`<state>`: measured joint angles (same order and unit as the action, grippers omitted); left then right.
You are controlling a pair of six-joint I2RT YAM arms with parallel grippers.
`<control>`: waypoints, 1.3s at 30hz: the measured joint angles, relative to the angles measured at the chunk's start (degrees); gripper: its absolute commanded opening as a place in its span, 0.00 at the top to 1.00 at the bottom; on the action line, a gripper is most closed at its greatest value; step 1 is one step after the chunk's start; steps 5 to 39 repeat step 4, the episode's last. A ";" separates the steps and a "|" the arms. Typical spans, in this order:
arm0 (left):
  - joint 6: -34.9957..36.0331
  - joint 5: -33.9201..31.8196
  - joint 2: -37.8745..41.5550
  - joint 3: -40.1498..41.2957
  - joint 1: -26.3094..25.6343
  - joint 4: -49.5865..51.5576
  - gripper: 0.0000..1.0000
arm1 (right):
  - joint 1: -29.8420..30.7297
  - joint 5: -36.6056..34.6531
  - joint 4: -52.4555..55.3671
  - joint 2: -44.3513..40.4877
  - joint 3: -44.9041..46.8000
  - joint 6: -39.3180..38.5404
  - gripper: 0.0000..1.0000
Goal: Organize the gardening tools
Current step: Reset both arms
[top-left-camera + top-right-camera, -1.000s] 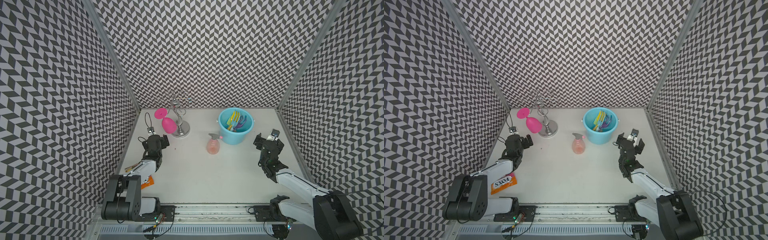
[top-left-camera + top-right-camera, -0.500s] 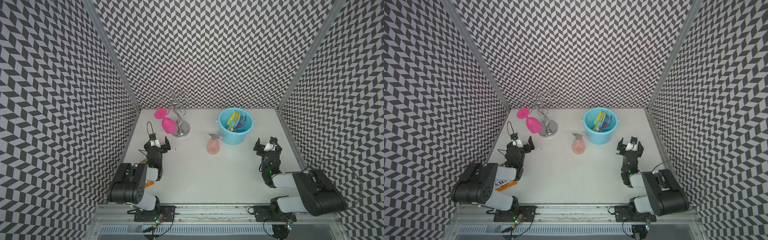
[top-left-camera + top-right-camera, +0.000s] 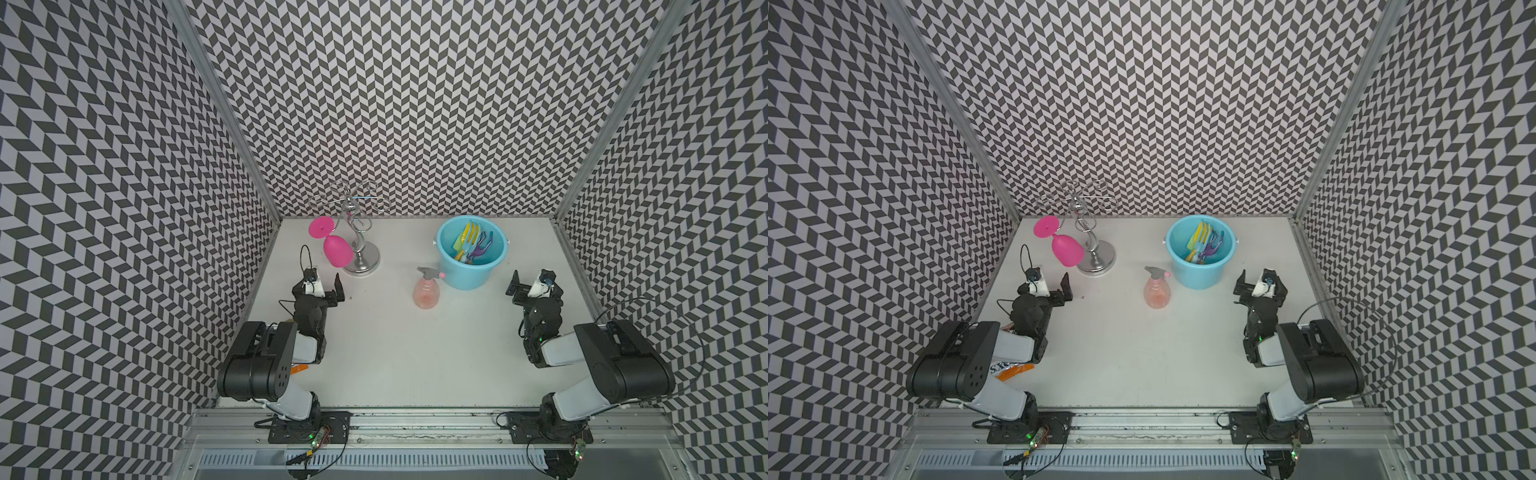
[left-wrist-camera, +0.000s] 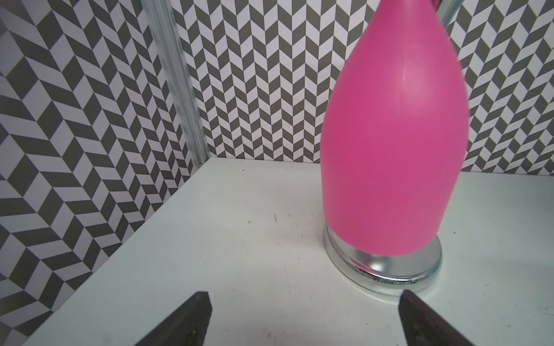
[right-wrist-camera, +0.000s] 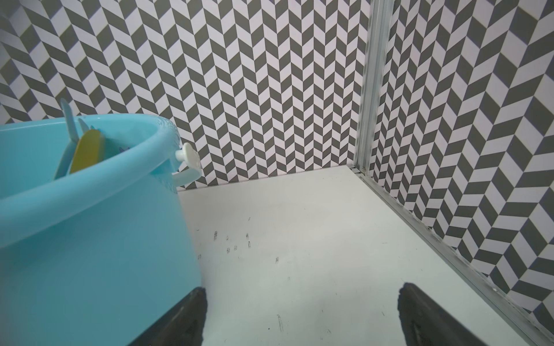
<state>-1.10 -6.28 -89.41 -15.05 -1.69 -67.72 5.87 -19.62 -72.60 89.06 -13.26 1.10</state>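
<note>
Open table (image 3: 395,353) centre; spray bottle (image 3: 426,293), bucket (image 3: 469,276), stand (image 3: 365,259) along the back

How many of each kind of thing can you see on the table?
Blue bucket: 1
Toy garden tools inside it: 5
Pink spray bottle: 1
Pink wine glass: 1
Silver glass rack: 1
Orange candy packet: 1
Total: 10

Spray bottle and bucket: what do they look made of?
Spray bottle: looks like translucent pink plastic, its body glowing pale and see-through. Bucket: probably moulded pale-blue plastic, opaque, smooth with a soft sheen and a rolled rim.
</note>
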 measured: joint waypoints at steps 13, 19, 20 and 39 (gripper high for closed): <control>0.00 0.00 0.00 0.00 0.00 -0.04 0.00 | -0.46 1.40 -0.66 0.15 -0.09 0.02 0.00; 0.00 0.00 0.00 0.00 0.00 -0.04 0.00 | -0.46 1.40 -0.66 0.15 -0.09 0.02 0.00; 0.00 0.00 0.00 0.00 0.00 -0.04 0.00 | -0.46 1.40 -0.66 0.15 -0.09 0.02 0.00; 0.00 0.00 0.00 0.00 0.00 -0.04 0.00 | -0.46 1.40 -0.66 0.15 -0.09 0.02 0.00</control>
